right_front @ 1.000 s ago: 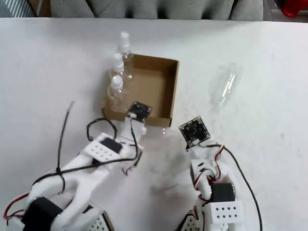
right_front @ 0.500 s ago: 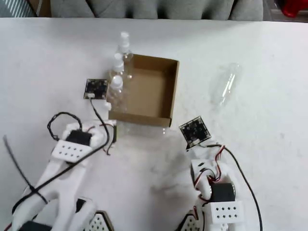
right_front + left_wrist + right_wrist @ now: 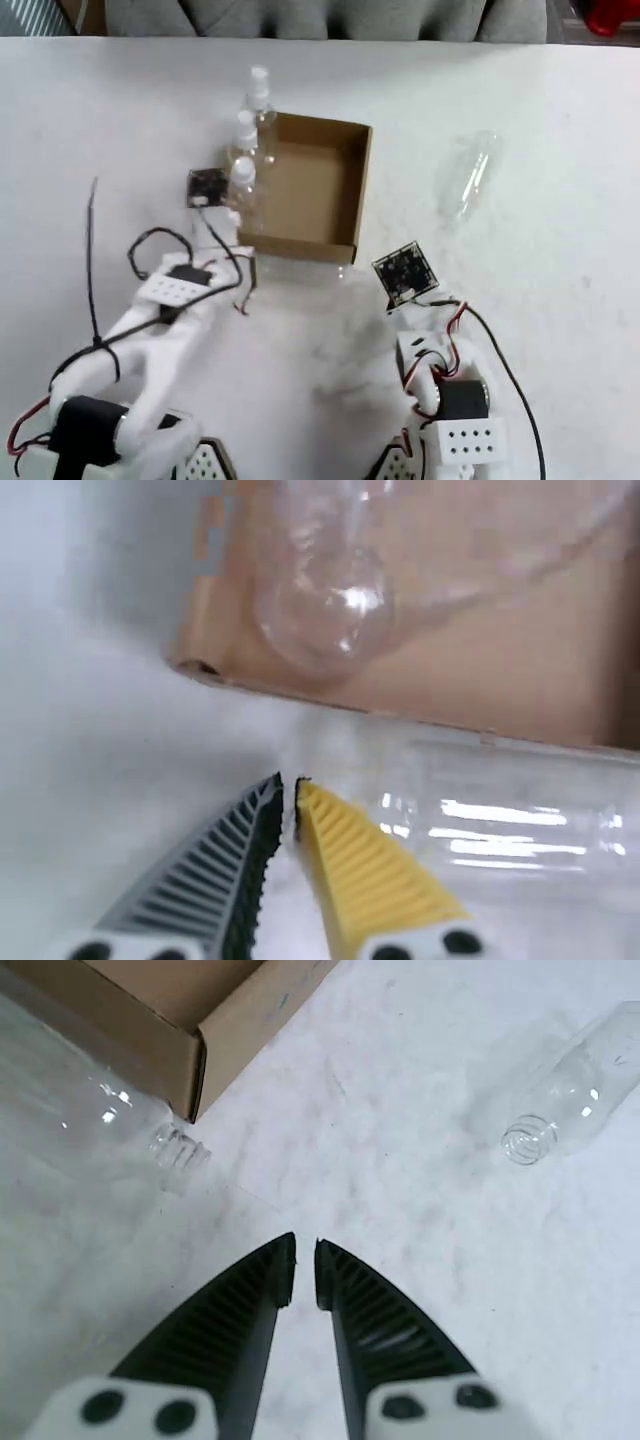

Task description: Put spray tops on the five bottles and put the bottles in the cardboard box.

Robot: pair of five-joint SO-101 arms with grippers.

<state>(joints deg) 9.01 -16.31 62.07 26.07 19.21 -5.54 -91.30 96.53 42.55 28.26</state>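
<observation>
L side: left gripper (image 3: pixel 288 785) closed tip to tip, grey + yellow fingers (image 3: pixel 370 870), nothing in it, low over the table (image 3: pixel 560 100). Left arm (image 3: pixel 165 300) stretched fwd from the table's 7 o'clock corner. Its wrist is at the 9 o'clock side of the cardboard box (image 3: pixel 300 247), near the front corner. Just ahead of the tips in the left wrist view: box wall w/ a clear rounded bottle base over it, and a capless bottle (image 3: pixel 500 820) lying flat along the wall.

R side: right gripper (image 3: pixel 305 1250) black, closed to a hairline gap, holding nothing, low over the table. Right arm (image 3: pixel 440 390) folded back at the table's 5 o'clock, wrist at the box's 4-5 o'clock, apart from it.

Capless bottle: clear, on its side tight against the box's 6 o'clock wall. Its threaded neck sticks out past the 5 o'clock corner.

Loose bottle (image 3: pixel 470 178): clear, no top, on its side at the box's 3 o'clock, well apart from it. Open mouth faces the right arm.

Near topped bottle (image 3: pixel 241 190), mid topped bottle (image 3: pixel 246 140) and far topped bottle (image 3: pixel 259 100): upright, each w/ a white spray top (image 3: pixel 243 165), in a row along the box's 9-11 o'clock wall. Can't tell if they're inside the wall or just outside.

Box: brown, open-topped, sits slightly skewed on the table.
</observation>
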